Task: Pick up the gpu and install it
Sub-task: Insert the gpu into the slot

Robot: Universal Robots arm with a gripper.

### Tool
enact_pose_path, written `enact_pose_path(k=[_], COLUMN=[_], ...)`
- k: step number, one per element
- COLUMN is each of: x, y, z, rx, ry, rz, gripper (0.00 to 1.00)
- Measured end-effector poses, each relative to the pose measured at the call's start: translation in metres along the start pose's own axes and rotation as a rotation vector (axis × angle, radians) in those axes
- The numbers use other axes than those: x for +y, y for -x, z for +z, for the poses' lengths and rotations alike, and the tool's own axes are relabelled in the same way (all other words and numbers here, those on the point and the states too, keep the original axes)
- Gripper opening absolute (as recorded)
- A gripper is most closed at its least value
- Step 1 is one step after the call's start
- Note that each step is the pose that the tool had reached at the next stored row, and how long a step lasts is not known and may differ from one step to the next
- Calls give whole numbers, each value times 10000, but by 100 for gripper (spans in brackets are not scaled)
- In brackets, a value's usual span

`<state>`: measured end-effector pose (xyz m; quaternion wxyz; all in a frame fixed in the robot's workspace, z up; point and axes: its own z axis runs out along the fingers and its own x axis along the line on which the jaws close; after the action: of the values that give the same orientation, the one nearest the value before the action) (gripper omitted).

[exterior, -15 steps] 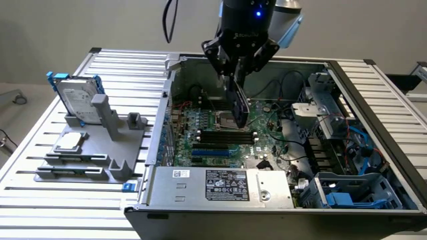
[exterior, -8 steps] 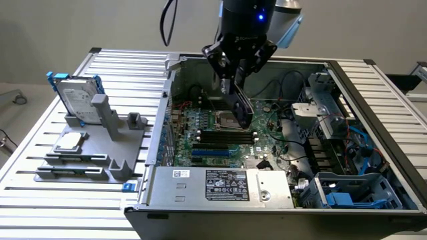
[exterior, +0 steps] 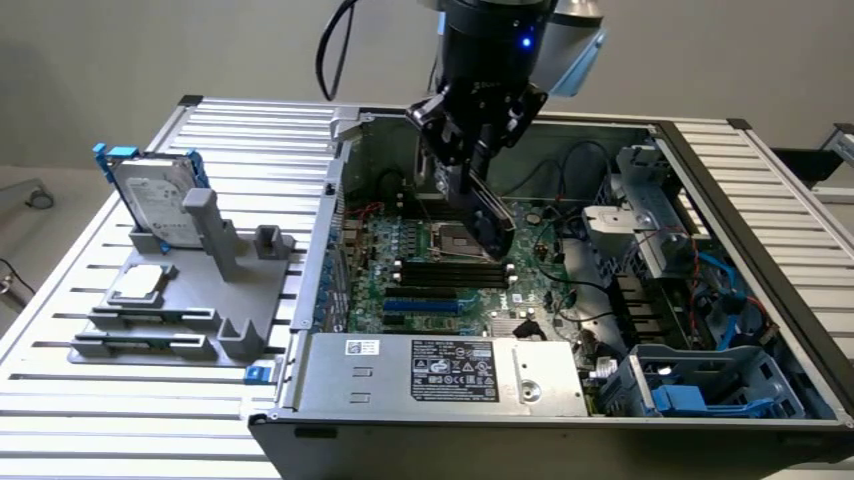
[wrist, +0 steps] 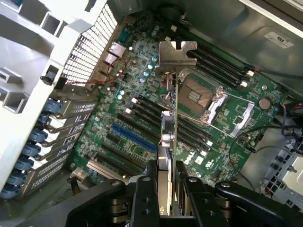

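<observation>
My gripper [exterior: 470,170] hangs inside the open computer case, shut on the gpu [exterior: 483,215]. The card is held edge-on above the green motherboard [exterior: 441,270], over the area of the processor socket [exterior: 454,238]. In the wrist view the gpu [wrist: 169,137] runs away from my black fingers [wrist: 144,189], with its grey metal end bracket [wrist: 177,54] at the far end. The blue expansion slot [wrist: 135,137] and black slots lie on the board beside the card, apart from it.
On the exterior view's left stands a grey fixture [exterior: 174,300] holding a silver hard drive in a blue frame [exterior: 154,200] and a small square processor chip [exterior: 143,284]. The case holds a power supply [exterior: 441,370], drive cages [exterior: 694,390], cables and a rear wall [exterior: 327,230].
</observation>
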<state>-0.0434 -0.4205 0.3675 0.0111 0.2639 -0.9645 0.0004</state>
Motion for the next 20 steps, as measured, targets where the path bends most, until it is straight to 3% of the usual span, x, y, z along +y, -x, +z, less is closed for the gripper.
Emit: enact_pose_path(k=[20], x=[-1], y=[4], z=[188], rx=[-17], ry=[-27], rz=[-3636], gripper=[26])
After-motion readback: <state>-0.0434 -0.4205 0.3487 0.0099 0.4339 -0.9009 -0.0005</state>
